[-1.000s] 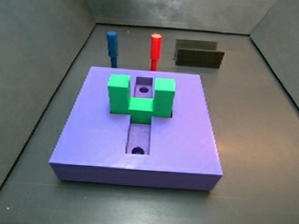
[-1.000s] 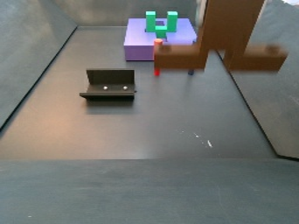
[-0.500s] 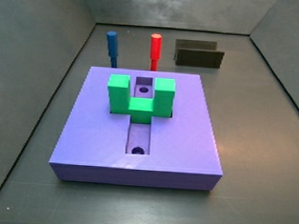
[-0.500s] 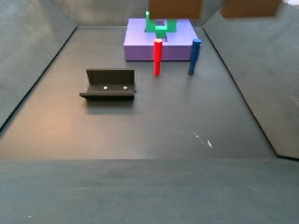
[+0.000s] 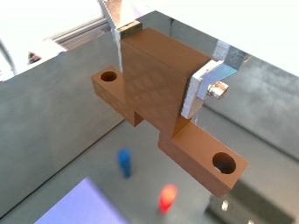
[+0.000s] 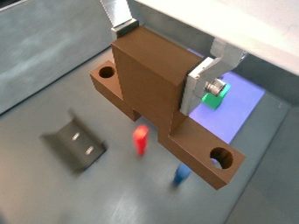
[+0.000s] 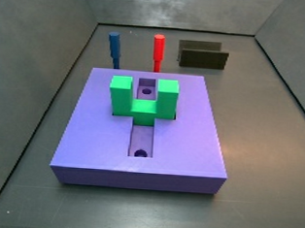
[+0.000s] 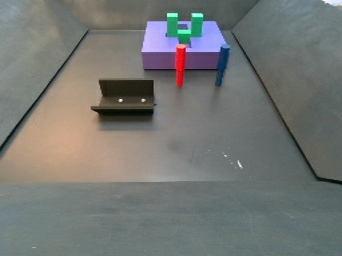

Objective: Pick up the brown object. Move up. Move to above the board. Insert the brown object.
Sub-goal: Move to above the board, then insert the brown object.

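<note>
Your brown object [image 5: 158, 92] is off the floor and in the grip: both wrist views show its thick upright block pinched between the two silver finger plates, with the holed cross arms sticking out either side below the grip. One finger [image 5: 205, 86] lies flat against the block's near face, the other [image 5: 112, 35] presses the far face, so the jaws are clamped on the brown object rather than spread. The gripper [image 6: 158, 48] itself is up high, out of both side views; you won't find it or the bar in either of them.

Judging by that, you're through the pick and the lift, and the carry to above the board is the step in hand. In a wrist view the board [image 6: 240, 103] shows only as a lavender corner with a bit of the green block [image 6: 214, 99] behind the finger, so you're not over it.

In a side view the board [image 7: 141, 130] fills the middle, the green block [image 7: 143, 96] sitting toward 12 o'clock on it and the groove running toward 6. The red peg [image 7: 158, 49] and blue peg [image 7: 114, 47] stand just beyond its 12 o'clock edge, and the fixture [image 7: 203, 56] is off at about 1 o'clock.

Next you'll likely need to bring the bar across over the green block and line it up with the opening before you descend; watch the pegs on the way
</note>
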You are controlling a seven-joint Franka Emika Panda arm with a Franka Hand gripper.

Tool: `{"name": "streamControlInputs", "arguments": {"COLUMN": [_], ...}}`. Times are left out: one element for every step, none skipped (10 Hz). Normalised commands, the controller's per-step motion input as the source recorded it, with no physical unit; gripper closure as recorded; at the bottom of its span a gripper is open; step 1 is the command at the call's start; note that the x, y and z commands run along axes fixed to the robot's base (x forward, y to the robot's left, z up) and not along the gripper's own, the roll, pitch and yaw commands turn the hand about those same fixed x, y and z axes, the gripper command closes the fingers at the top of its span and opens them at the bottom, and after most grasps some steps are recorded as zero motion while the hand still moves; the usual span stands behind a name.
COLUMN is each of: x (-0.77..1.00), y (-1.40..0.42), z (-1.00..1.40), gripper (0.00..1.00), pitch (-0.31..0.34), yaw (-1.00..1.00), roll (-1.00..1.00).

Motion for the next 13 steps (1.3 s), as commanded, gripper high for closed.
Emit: {"name": "streamControlInputs", "arguments": {"x": [0.23,0.25,0.29,0.31,0.20,0.17,0.07,0.00,0.00,0.00,0.00,0.03,0.11], "y": [-1.40,-1.40,-1.40,-1.40,-0.72,-0.46,-0.18,-0.01,-0.07,-0.19,-0.15,-0.23,-0.23], "z": [0.15,0.15,0.17,0.17,0.10,0.07,0.04,-0.03,-0.04,0.00,0.00,-0.03,-0.05], "gripper": [1.00,1.00,1.00,1.00,1.00,1.00,1.00,1.00,1.00,1.00,1.00,1.00,1.00], "pitch": [0.095,0.121,0.153,0.154,0.153,0.146,0.088,-0.026,-0.046,-0.106,-0.176,-0.140,-0.116], "yaw": [0.01,0.01,0.01,0.01,0.00,0.00,0.01,0.00,0.00,-0.04,-0.27,-0.45,-0.68], "roll": [0.00,0.01,-0.01,0.01,0.04,0.03,0.03,0.00,0.05,0.06,0.00,0.06,0.11]}}
